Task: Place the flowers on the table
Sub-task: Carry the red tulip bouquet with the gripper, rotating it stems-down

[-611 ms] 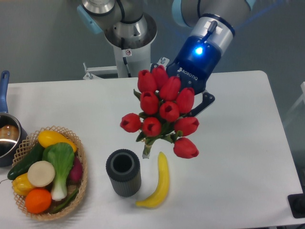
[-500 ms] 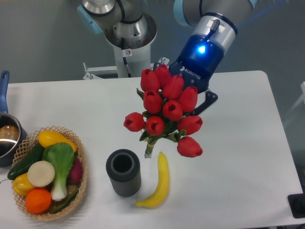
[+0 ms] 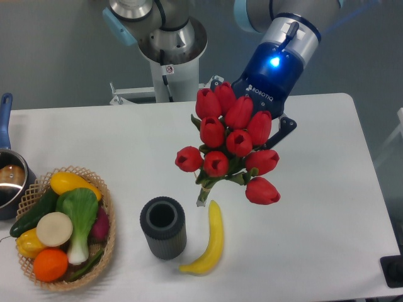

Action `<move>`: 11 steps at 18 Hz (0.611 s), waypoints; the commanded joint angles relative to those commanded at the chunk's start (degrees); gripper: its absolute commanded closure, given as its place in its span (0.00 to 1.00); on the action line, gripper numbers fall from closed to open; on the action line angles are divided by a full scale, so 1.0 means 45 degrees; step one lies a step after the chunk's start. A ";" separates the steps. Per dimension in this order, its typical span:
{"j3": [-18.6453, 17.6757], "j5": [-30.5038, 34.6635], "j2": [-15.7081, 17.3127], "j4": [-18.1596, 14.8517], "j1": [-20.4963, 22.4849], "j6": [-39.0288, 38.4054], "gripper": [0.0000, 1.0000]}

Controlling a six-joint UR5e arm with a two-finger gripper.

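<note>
Red tulips, the flowers (image 3: 232,148), hang mid-frame in our pincer (image 3: 267,126), closed on them, so we should carry them right to bare surface (image 3: 327,189), clear of the banana (image 3: 210,242).

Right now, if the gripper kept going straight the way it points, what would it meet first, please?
The gripper points down and left, its jaws hidden behind the flowers. Past them, probably bare table beside the banana; depth is unclear.
</note>
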 joint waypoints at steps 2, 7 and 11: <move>0.0058 0.0467 0.0000 0.0000 0.0000 0.0019 0.51; 0.0117 0.2203 0.0058 -0.0020 -0.0059 0.0039 0.51; -0.0038 0.4019 0.0312 -0.0039 -0.0117 0.0039 0.51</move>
